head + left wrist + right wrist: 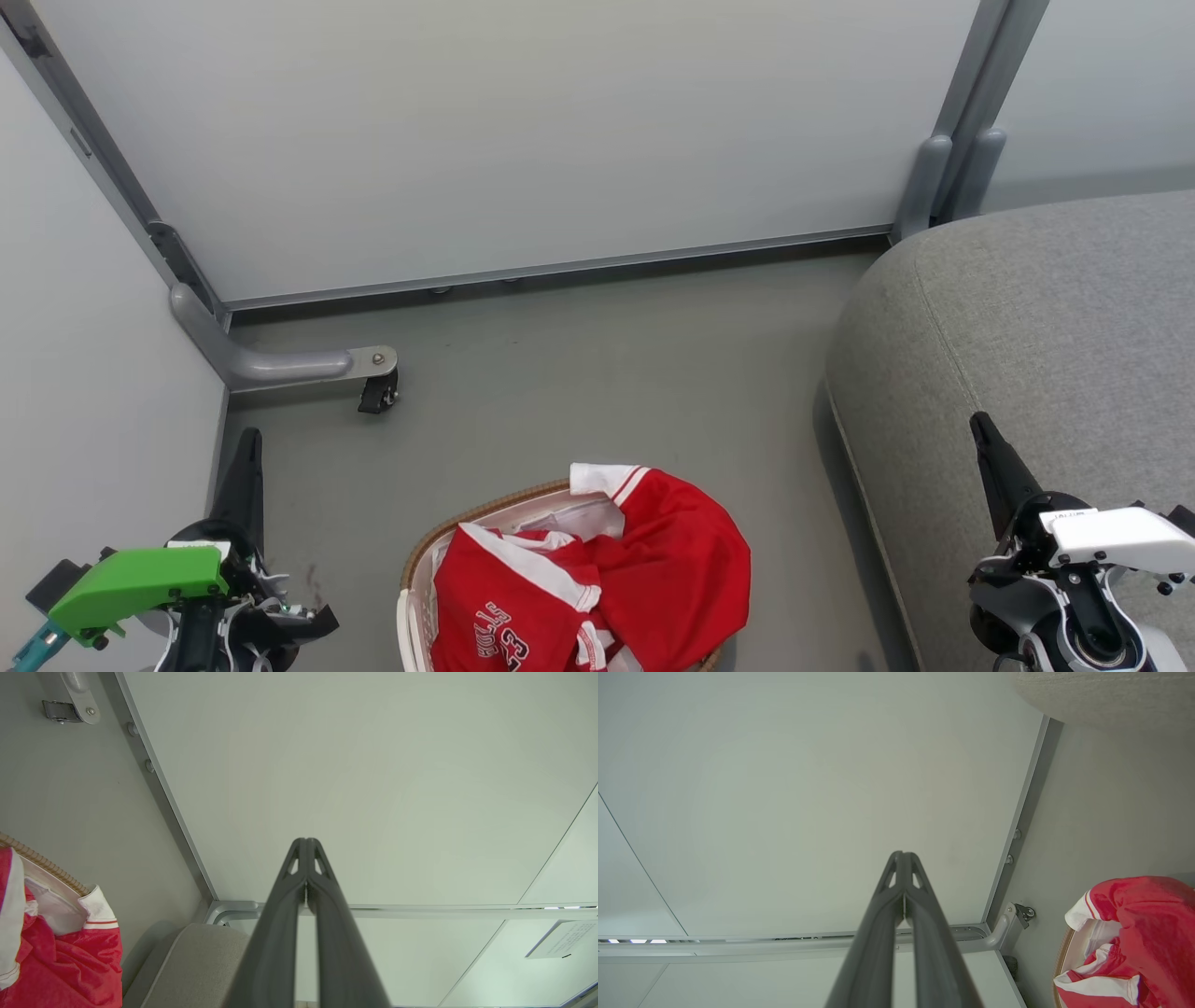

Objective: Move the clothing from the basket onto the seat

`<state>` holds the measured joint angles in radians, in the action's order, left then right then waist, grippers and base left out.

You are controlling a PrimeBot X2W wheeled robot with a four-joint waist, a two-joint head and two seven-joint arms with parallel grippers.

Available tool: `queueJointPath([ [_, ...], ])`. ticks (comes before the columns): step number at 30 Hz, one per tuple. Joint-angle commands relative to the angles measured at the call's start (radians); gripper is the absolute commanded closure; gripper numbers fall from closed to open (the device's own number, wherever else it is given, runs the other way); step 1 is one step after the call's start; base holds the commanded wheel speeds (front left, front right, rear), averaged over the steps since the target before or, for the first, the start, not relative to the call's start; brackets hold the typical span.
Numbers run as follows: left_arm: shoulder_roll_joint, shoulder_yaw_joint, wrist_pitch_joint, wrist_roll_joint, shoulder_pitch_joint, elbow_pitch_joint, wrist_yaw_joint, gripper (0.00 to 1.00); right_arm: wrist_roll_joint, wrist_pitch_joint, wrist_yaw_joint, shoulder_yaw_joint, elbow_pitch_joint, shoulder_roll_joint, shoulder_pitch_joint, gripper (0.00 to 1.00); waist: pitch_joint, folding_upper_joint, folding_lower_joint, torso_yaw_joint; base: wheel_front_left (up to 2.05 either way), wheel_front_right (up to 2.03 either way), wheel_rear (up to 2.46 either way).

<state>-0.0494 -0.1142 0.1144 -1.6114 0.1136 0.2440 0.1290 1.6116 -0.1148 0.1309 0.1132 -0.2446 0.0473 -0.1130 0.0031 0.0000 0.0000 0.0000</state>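
On my head feed I get a dull grey-green floor [579,373], closed in by pale partition panels. The back panel [485,140] runs along the floor's far edge in a grey metal frame; a second panel [93,392] stands along its left edge. From their corner a curved grey foot [271,362] reaches over the floor and ends in a small black caster [378,396]. The grey fabric seat [1046,336] takes the floor's right edge, its rounded corner near two grey posts [948,177]. Light is soft and even. My left wrist feed shows a white paper notice [563,939] on a panel, print too small to read.
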Motion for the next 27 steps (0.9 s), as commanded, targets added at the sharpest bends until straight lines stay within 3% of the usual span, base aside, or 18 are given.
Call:
queueJointPath([
  [1,-0.001,-0.001,0.002,-0.003,-0.012,-0.002,0.004,1.00,0.003,-0.002,0.000,0.002,0.002,0.006,0.012,1.00,0.000,0.0000,0.0000,0.000,0.00,0.00,0.00],
  [27,-0.001,-0.001,0.002,-0.003,-0.012,-0.002,0.004,1.00,0.003,-0.002,0.000,0.002,0.002,0.006,0.012,1.00,0.000,0.0000,0.0000,0.000,0.00,0.00,0.00],
])
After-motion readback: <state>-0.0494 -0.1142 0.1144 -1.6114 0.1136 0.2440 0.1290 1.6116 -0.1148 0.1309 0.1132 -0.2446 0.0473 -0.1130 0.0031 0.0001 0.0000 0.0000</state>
